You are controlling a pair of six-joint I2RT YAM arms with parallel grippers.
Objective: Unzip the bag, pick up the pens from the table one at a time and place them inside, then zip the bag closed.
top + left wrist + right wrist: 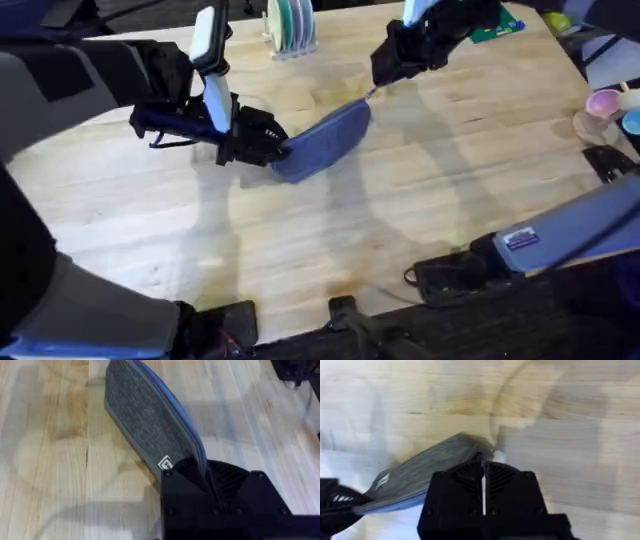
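The blue-grey bag [328,140] is held slantwise above the table [350,240], stretched between both arms. My left gripper [278,150] is shut on the bag's near-left end; in the left wrist view the fingers [200,467] pinch the fabric [150,425] just past a small white label. My right gripper [375,88] sits at the far-right end, fingers together [483,485] over the tip of the bag [420,475]. What exactly it pinches there is hidden by the gripper body. The pens are out of view.
A rack of plates [291,25] stands at the table's back edge. Bowls and cups [605,103] cluster at the far right, with a green item [495,28] behind the right arm. Bare planks lie in front of the bag.
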